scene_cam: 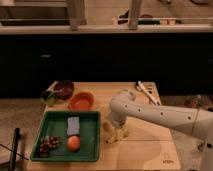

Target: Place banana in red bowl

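The pale yellow banana (112,133) lies on the wooden table (145,150), just right of the green tray (60,145). My gripper (117,128) is at the end of the white arm, down over the banana and covering part of it. The red bowl (81,101) stands at the back of the table, behind the tray and up-left of the gripper. It looks empty.
The green tray holds a light blue sponge (73,124), a round orange fruit (73,143) and dark grapes (48,144). A dark bowl (63,89) and a green item (48,97) stand at the back left. Utensils (147,93) lie at the back right.
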`<state>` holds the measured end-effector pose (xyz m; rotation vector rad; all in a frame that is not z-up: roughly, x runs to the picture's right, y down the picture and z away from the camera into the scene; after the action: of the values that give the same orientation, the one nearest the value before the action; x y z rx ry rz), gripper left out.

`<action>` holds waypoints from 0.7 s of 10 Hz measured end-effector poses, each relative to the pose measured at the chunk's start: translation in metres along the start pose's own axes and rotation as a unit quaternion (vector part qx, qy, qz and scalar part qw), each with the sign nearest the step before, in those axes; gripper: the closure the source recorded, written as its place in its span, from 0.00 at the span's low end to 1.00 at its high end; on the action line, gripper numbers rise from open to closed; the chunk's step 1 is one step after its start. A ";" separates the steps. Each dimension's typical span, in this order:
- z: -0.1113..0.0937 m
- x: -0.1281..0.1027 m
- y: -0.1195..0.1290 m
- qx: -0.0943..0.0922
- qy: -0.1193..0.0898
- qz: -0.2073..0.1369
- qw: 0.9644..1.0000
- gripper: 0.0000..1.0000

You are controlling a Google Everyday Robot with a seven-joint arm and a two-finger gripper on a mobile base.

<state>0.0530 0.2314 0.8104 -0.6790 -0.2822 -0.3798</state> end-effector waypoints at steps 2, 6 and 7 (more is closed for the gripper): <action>0.000 0.005 0.004 0.000 0.009 0.008 1.000 0.20; 0.002 0.014 0.011 0.004 0.019 0.020 1.000 0.44; 0.003 0.015 0.012 0.005 0.018 0.020 1.000 0.51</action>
<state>0.0711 0.2382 0.8120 -0.6669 -0.2359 -0.3521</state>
